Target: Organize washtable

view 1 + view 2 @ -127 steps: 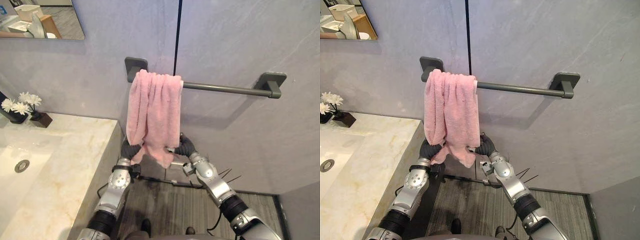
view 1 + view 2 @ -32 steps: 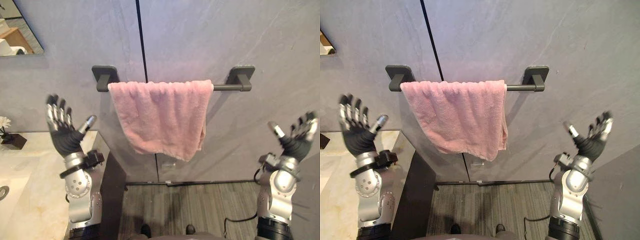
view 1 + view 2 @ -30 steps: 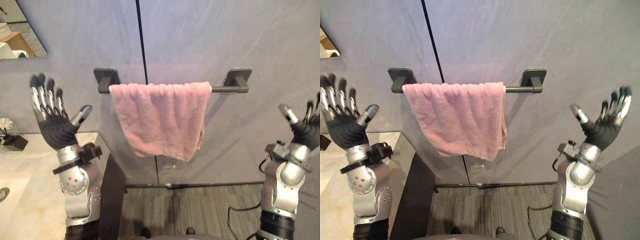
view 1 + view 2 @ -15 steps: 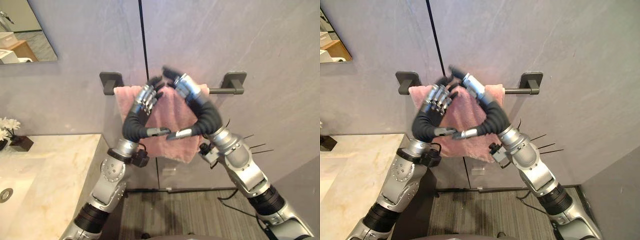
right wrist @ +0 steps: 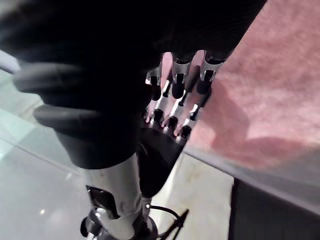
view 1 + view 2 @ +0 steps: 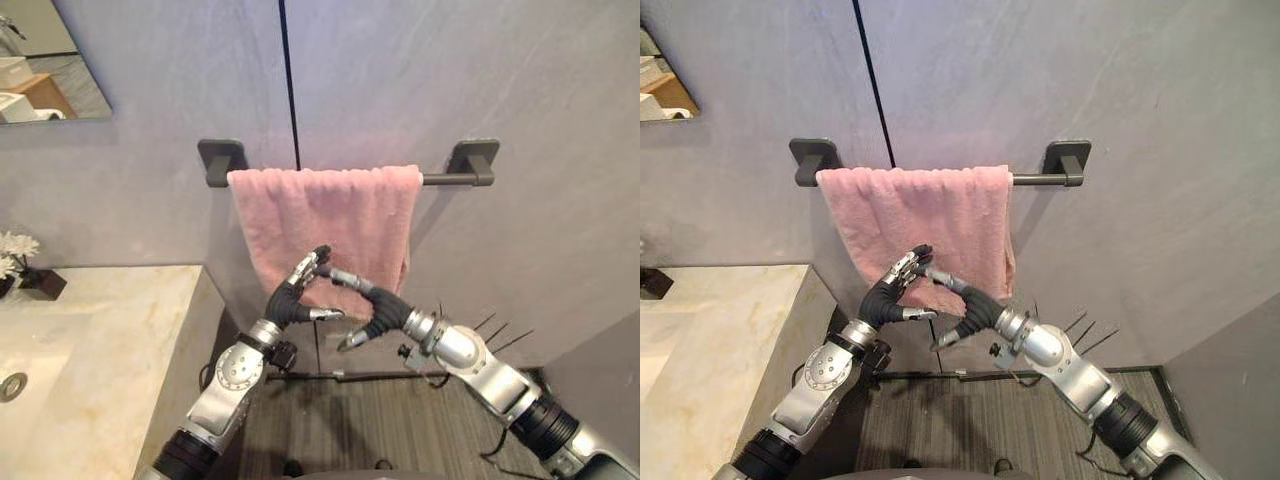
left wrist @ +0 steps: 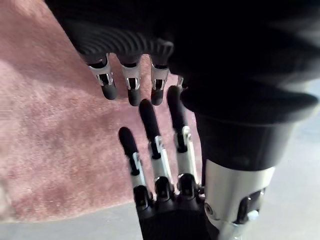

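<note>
**Towel spread on the bar, hands meeting in front of it**

The pink towel (image 6: pixel 320 215) is hanging over the wall bar (image 6: pixel 445 180). It is covering the bar from its left end almost to its right end, leaving a short bare stretch there. The left hand (image 6: pixel 290 298) and the right hand (image 6: pixel 378 305) are hovering together before the towel's lower edge. Both are holding nothing, with fingers straight and loosely apart, and their dark fingertips (image 7: pixel 131 95) are nearly touching each other. Whether they are brushing the cloth is not clear.

Judging by this, the hanging step is looking finished and the hands are smoothing or checking the drape. The bottom hem is sagging lower towards the right, so the next move is probably calling for a light downward stroke or a tug at the left corner. After that comes the counter (image 6: pixel 110 330), where a small flower pot (image 6: pixel 22 262) is sitting at the back edge.
</note>
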`<state>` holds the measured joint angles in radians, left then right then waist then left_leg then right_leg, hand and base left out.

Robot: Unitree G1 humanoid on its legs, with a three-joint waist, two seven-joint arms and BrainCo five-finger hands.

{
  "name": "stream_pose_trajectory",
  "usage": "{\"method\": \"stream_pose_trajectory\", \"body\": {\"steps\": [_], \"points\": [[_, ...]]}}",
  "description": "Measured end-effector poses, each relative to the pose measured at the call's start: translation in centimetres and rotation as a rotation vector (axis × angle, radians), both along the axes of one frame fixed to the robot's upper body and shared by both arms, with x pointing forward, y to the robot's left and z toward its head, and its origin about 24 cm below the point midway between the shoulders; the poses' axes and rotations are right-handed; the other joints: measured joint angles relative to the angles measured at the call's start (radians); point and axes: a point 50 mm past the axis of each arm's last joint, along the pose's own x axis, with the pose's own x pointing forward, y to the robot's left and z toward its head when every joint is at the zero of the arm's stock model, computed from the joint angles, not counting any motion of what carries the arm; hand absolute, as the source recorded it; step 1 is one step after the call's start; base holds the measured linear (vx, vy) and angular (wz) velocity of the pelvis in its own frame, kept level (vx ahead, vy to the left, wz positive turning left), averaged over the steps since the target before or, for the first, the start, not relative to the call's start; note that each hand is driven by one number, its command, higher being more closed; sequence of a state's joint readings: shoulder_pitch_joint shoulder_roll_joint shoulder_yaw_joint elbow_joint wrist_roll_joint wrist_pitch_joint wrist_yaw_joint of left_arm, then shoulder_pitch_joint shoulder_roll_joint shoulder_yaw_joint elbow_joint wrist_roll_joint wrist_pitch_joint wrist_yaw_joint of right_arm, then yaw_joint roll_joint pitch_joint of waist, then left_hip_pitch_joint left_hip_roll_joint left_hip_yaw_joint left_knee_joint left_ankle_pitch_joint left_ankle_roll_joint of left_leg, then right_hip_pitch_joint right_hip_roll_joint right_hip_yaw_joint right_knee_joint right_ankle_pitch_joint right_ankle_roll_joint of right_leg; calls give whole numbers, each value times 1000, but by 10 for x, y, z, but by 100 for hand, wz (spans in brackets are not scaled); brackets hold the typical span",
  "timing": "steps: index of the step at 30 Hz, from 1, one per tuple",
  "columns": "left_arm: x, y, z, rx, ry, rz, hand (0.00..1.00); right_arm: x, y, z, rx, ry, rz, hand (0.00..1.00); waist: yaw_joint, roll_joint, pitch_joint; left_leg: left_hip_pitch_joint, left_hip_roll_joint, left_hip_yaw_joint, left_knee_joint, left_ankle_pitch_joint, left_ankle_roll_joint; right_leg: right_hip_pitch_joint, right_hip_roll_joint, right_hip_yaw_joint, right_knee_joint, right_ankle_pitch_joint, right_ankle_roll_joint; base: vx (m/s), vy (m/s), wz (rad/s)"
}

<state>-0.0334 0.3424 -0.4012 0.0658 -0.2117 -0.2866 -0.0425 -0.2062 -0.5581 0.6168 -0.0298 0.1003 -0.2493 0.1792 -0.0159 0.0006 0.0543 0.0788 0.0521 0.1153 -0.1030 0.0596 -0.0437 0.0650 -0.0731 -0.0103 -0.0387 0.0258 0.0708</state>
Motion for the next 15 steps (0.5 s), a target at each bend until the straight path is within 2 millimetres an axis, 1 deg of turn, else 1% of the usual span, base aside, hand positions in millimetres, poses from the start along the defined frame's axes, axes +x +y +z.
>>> {"method": "stream_pose_trajectory", "body": {"steps": [2, 4, 8, 12, 15], "points": [[0, 3, -12, 48, 40, 21, 0, 1, 0, -9, -57, 2, -21, 0, 1, 0, 0, -5, 0, -4, 0, 3, 1, -2, -1, -5, 0, 0, 0, -46, -5, 6], [1, 5, -17, 75, 47, 46, 0, 3, -1, -12, -75, -10, -50, 0, 1, -1, 0, -6, 0, -6, 0, 4, 1, -3, -1, -8, 0, 1, 0, -42, -10, 4], [5, 14, -22, 91, 53, 156, 0, 11, -10, -13, -71, -49, -174, 0, 1, -2, -1, -13, 1, -12, 0, 6, 0, -5, -1, -12, -2, 1, 0, -17, -8, 4], [9, 28, -25, 96, 64, 270, 0, 20, -25, -6, -42, -107, -315, 0, 0, -4, -1, -15, 3, -12, 2, 8, -2, -7, -1, -13, -3, 2, -1, 0, 0, 0], [13, 44, -26, 82, 74, 377, 0, 26, -39, 2, -3, -153, -437, 0, -5, -5, 0, -15, 3, -12, 6, 8, -2, -3, 0, -15, -9, 2, -2, 0, 0, 0]]}}
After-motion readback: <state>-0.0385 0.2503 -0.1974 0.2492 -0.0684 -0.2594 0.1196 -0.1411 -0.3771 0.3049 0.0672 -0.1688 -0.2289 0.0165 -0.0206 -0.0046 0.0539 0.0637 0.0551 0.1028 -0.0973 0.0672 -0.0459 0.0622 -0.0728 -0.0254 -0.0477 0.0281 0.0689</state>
